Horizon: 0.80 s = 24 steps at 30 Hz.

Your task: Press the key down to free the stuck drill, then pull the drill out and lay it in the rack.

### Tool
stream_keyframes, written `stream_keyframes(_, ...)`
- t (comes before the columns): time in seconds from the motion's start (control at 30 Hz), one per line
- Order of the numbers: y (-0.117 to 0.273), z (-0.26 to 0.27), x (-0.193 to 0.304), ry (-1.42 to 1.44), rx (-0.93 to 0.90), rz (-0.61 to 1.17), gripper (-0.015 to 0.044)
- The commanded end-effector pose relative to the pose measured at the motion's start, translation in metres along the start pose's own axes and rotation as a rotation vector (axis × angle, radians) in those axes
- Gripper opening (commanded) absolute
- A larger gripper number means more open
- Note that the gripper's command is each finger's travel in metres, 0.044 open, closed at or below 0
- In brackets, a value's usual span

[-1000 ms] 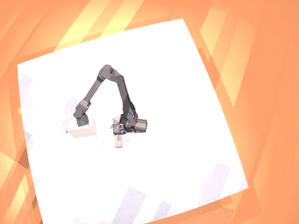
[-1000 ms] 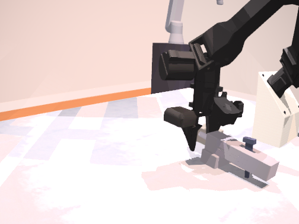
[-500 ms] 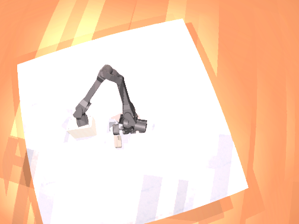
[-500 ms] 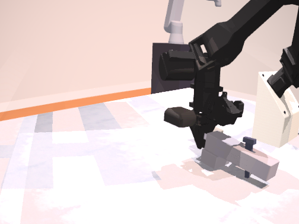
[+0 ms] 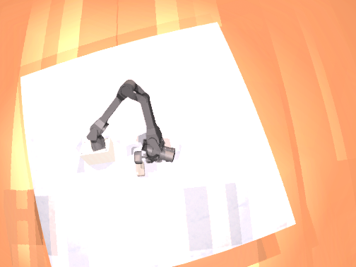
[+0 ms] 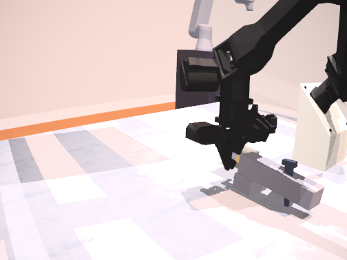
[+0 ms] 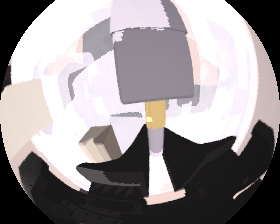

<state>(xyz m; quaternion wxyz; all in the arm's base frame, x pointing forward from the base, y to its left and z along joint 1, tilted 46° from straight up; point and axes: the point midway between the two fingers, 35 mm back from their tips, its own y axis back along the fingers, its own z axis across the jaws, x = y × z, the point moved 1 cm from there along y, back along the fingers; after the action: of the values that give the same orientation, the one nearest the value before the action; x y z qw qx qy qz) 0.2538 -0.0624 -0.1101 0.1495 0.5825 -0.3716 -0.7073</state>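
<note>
A drill, with a gold collar and a grey shank, sticks partly out of the end of a grey sloping holder. The rest of it is hidden inside. My gripper points down at that end and is shut on the grey shank. The dark T-shaped key stands in the holder's top, with its lower end showing below the holder. The beige rack is beside the fingers, left of the drill in the wrist view. In the top view the arm covers the holder.
The arm's cream base block stands behind the holder in the exterior view. A dark pedestal with a pale arm is in the background.
</note>
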Motion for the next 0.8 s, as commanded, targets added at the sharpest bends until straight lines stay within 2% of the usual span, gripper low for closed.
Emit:
stream_keyframes(0.0,0.002,-0.002,0.007,0.005,0.003,0.005,0.0000)
stream_keyframes(0.53,0.004,-0.003,0.031,0.006,0.004,0.007,0.0000)
stream_keyframes(0.77,0.002,-0.001,0.025,0.001,0.001,0.001,0.0184)
